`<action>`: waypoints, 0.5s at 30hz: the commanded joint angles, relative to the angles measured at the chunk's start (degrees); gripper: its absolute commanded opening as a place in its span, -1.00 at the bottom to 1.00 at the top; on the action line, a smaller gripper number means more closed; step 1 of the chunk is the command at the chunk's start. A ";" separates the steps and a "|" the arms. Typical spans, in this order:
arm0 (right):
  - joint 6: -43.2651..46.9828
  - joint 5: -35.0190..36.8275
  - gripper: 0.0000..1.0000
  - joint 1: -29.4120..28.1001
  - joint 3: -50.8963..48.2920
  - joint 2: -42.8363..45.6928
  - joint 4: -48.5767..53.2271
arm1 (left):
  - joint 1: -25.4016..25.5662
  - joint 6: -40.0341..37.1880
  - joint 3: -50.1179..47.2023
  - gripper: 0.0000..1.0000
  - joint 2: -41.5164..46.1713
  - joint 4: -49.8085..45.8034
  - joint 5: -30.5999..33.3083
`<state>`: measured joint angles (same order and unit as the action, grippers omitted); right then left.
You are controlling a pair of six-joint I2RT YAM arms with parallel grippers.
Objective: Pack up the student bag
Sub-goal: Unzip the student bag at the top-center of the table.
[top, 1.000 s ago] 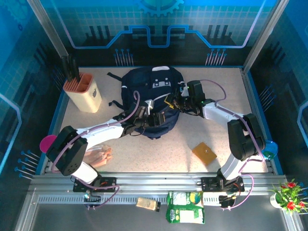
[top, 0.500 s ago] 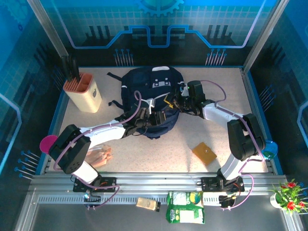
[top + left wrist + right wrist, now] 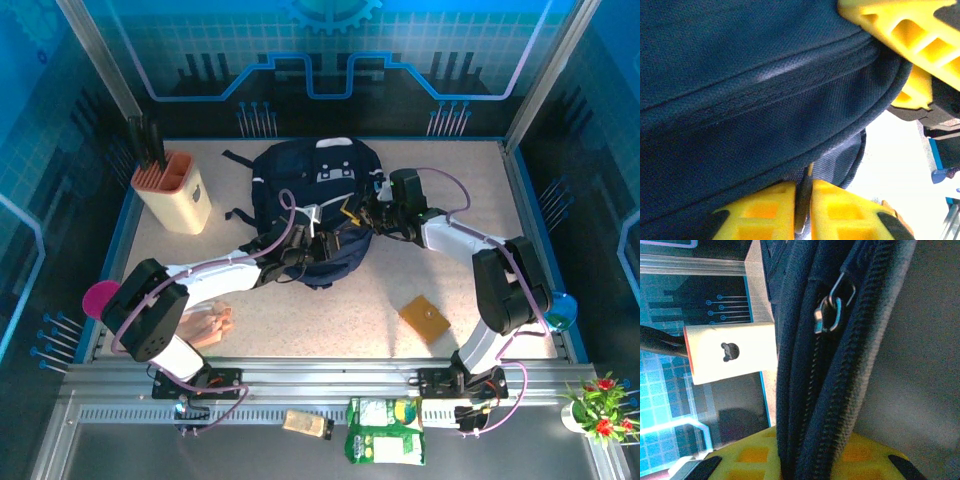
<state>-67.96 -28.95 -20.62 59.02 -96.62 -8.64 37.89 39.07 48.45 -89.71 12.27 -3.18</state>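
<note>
The student bag lay just above the middle of the top view; my left gripper pinched a thin dark strip hanging off it; my right gripper squeezed its zipped edge; both pairs of fingers were cut off at the bottom edge; I could not tell what the strip was.

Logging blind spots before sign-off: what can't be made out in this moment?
- Backpack contents: top view, fabric covers them.
- Dark strip in left gripper: left wrist view, blurred; strap or zipper pull?
- Right gripper hold: right wrist view, backpack folds and bottom edge hide it.
</note>
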 commanded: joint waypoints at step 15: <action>1.61 0.16 -0.71 4.54 -6.41 7.45 -8.51 | -5.00 -11.76 -6.53 -1.00 9.15 -17.27 4.17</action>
<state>-67.53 -29.21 -18.35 53.01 -92.60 -12.10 35.83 30.37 44.47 -82.39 0.23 -1.30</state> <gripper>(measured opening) 0.162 0.053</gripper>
